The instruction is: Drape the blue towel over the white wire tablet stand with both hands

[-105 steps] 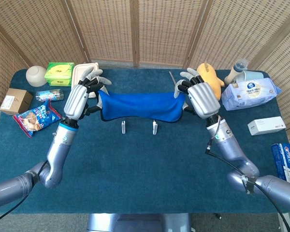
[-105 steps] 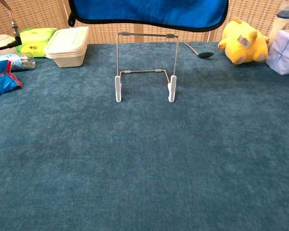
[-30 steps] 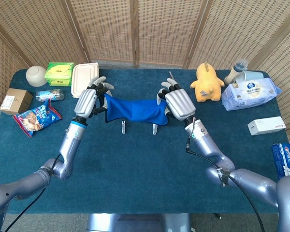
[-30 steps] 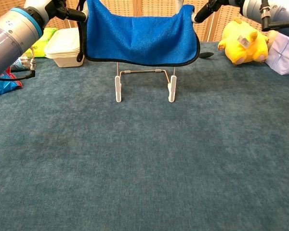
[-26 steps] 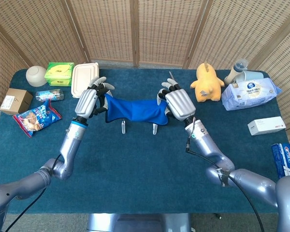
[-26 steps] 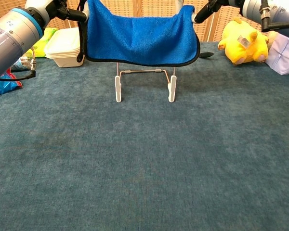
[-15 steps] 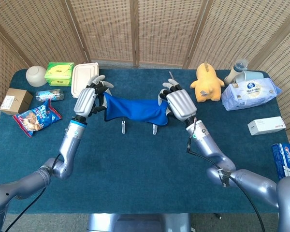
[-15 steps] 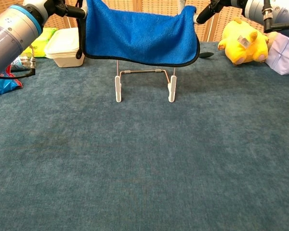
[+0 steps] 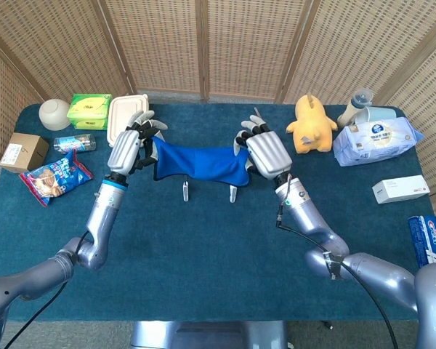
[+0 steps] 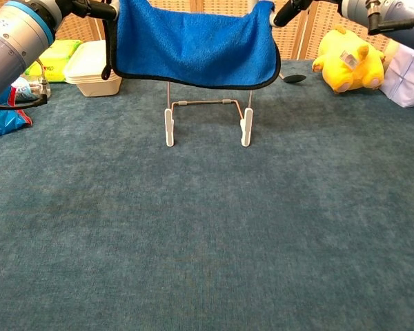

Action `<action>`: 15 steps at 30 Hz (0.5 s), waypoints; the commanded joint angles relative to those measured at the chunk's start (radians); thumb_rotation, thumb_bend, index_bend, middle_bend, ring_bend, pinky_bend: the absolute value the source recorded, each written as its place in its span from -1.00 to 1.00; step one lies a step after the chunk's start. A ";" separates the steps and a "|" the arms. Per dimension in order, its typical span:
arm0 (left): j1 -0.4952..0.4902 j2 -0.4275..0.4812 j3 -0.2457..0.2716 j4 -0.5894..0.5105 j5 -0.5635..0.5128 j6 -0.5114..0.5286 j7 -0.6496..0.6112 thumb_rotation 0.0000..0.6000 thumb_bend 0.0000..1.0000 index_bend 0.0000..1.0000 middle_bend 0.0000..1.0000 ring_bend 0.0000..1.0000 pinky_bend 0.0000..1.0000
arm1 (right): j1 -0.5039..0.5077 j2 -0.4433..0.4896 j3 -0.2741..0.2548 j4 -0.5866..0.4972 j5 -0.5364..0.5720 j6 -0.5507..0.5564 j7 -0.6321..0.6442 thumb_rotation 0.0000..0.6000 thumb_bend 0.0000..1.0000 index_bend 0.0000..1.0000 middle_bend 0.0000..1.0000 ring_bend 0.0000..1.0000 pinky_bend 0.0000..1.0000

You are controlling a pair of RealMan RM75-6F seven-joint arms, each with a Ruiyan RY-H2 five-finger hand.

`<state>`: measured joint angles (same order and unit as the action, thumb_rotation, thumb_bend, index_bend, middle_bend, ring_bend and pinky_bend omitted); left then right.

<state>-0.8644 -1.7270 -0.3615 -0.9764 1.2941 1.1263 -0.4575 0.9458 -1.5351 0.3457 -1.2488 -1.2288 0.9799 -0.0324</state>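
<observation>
Blue towel [image 10: 193, 45] hanging stretched between left hand [image 9: 128, 147] and right hand [image 9: 266, 153], each gripping a corner, apparently over the white wire tablet stand [image 10: 208, 114] below them; lowering and releasing are coming next.

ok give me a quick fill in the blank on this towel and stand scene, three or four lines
1. The left hand and right hand each hold one end of the ____ towel.
2. The towel hangs in front of the white wire ____.
3. The plush toy at the table's right is ____.
4. The takeout container is ____ in colour.

Missing words: blue; stand; yellow; white
</observation>
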 commanded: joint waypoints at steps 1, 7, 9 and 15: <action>0.002 0.001 0.000 -0.002 -0.002 0.000 0.000 1.00 0.23 0.46 -0.29 -0.71 -1.00 | 0.000 0.000 -0.001 0.002 -0.004 0.002 0.004 1.00 -0.03 0.80 -0.13 -0.62 -0.73; 0.008 0.001 0.007 -0.004 -0.002 -0.004 0.005 1.00 0.22 0.46 -0.29 -0.71 -1.00 | -0.004 -0.005 -0.009 0.010 -0.007 0.003 0.012 1.00 -0.03 0.80 -0.13 -0.62 -0.73; 0.009 0.002 0.010 -0.005 -0.001 -0.004 0.006 1.00 0.23 0.46 -0.29 -0.71 -1.00 | -0.005 -0.006 -0.011 0.013 -0.008 0.003 0.012 1.00 -0.03 0.80 -0.13 -0.62 -0.73; 0.010 -0.002 0.021 -0.004 0.006 -0.010 0.013 1.00 0.23 0.45 -0.30 -0.72 -1.00 | -0.009 -0.009 -0.021 0.019 -0.015 0.003 0.015 1.00 -0.04 0.76 -0.14 -0.62 -0.73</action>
<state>-0.8546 -1.7282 -0.3414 -0.9804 1.2996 1.1165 -0.4452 0.9369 -1.5437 0.3258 -1.2302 -1.2429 0.9835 -0.0175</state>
